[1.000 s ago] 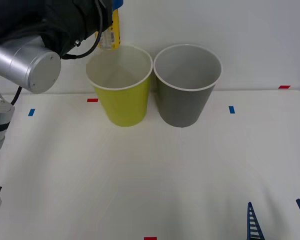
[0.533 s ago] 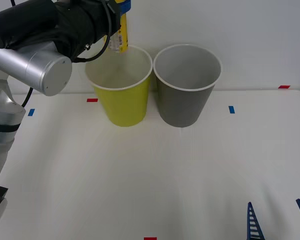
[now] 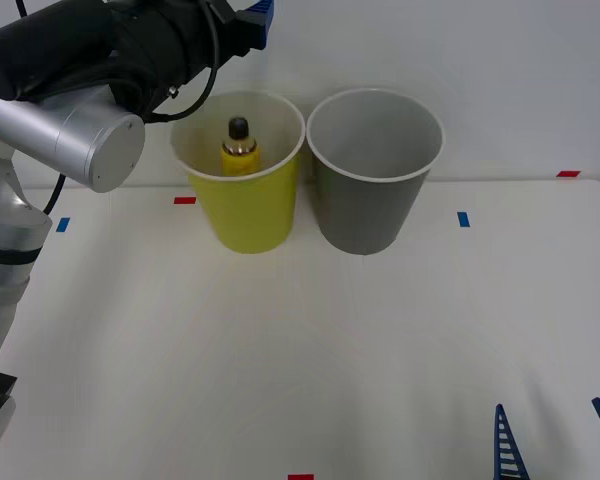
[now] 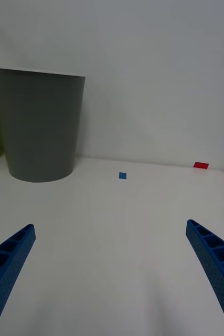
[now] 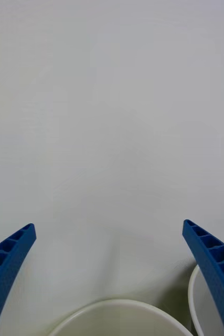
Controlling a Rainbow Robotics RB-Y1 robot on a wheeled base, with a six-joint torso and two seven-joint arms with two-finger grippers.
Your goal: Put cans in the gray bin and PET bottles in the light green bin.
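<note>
- Left gripper (image 3: 260,12) sits high up over the back rim of the light green bin (image 3: 245,215) in the front view, fingers spread with nothing between them. The PET bottle (image 3: 238,148) is inside that bin, upright, black cap and yellow shoulder poking above the near rim. The gray bin (image 3: 365,210) stands just beside it on the right, and I can't see anything in it from this angle. No cans anywhere on the white table (image 3: 310,350).
- Right gripper (image 3: 552,440) is parked low at the near right edge of the table, well apart from both bins.
- Right wrist view: its two blue fingers (image 4: 7,262) are wide apart and holding nothing. Gray bin is ahead on the table, a sliver of the green one next to it, plus a blue tape mark (image 4: 122,175) and a red tape mark (image 4: 200,165).
- Left wrist view: blue fingers (image 5: 211,265) wide open, bare wall ahead, white rim of the green bin below them.
- My read: bottle drop looks done, so the release step is finished. Next thing is probably lifting the left arm clear of the bin without clipping the rim. With no cans in sight, there may be nothing left to sort.
</note>
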